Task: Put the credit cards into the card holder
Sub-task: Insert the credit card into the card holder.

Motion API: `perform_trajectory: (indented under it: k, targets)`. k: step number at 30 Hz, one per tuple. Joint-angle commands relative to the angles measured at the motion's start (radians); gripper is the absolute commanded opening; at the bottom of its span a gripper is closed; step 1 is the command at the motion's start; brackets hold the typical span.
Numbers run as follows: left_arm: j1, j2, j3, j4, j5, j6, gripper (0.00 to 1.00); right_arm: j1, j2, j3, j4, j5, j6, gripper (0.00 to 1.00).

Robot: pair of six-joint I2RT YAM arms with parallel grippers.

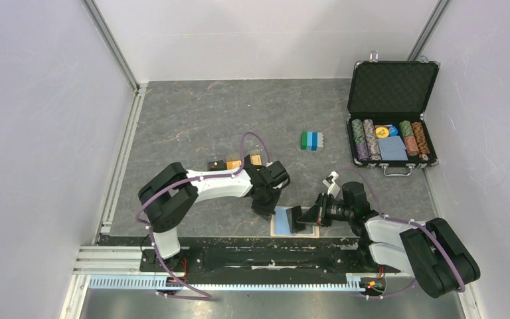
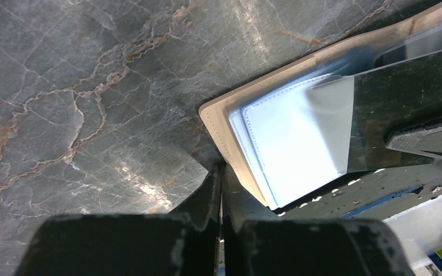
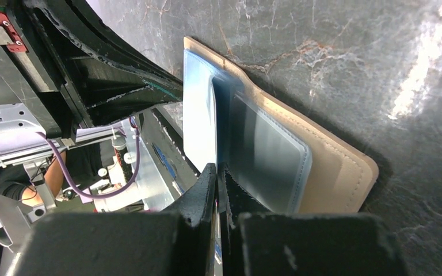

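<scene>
Card holder: the card holder (image 1: pixel 281 224) lies open and flat at the near edge of the surface (image 1: pixel 206 113), about midway along it, with its light-blue lining facing up and the tan rim showing around it.
Left jaws: the left gripper (image 1: pixel 265 207) has its jaws closed on nothing. In the left wrist view its tip sits against the card holder's tan edge, by one corner.
Right jaws: the right gripper (image 1: pixel 299 219) also has its jaws pressed together. Its tips pinch a thin sheet that stands up from the open holder. I cannot tell whether it is a pocket layer or a card.
Cards: the cards (image 1: pixel 234 162) lie in a short row on the surface, left of the middle and just beyond the left arm, well apart from the card holder.
Blocks: a green-and-blue block stack (image 1: pixel 311 140) stands right of the middle.
Case: an open black case (image 1: pixel 388 86) with chips sits at the right edge, toward the far corner.
</scene>
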Motion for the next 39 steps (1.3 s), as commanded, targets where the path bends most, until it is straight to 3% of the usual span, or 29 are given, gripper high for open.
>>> perform_trajectory:
  k: [1, 11, 14, 23, 31, 35, 39]
  targets:
    - [-0.014, 0.031, 0.017, 0.008, 0.006, 0.033, 0.03, 0.016, 0.006, -0.007, 0.088, 0.051, 0.009, 0.00]
    - [-0.016, 0.037, 0.020, 0.008, 0.009, 0.031, 0.02, 0.100, 0.056, -0.023, 0.186, 0.082, 0.075, 0.01]
    - [-0.015, 0.037, 0.020, 0.008, 0.007, 0.030, 0.02, 0.135, 0.055, -0.006, 0.175, 0.094, 0.080, 0.17]
    - [-0.016, 0.038, 0.021, 0.007, 0.007, 0.030, 0.02, 0.156, -0.056, 0.168, -0.293, 0.222, -0.129, 0.45]
    - [-0.015, 0.054, 0.047, 0.007, 0.025, 0.031, 0.02, 0.157, -0.085, 0.262, -0.537, 0.291, -0.249, 0.70]
    - [-0.016, 0.064, 0.062, 0.007, 0.033, 0.027, 0.02, 0.157, -0.072, 0.292, -0.590, 0.313, -0.295, 0.73]
    - [-0.015, 0.077, 0.074, 0.007, 0.048, 0.028, 0.02, 0.157, -0.052, 0.325, -0.645, 0.334, -0.345, 0.66]
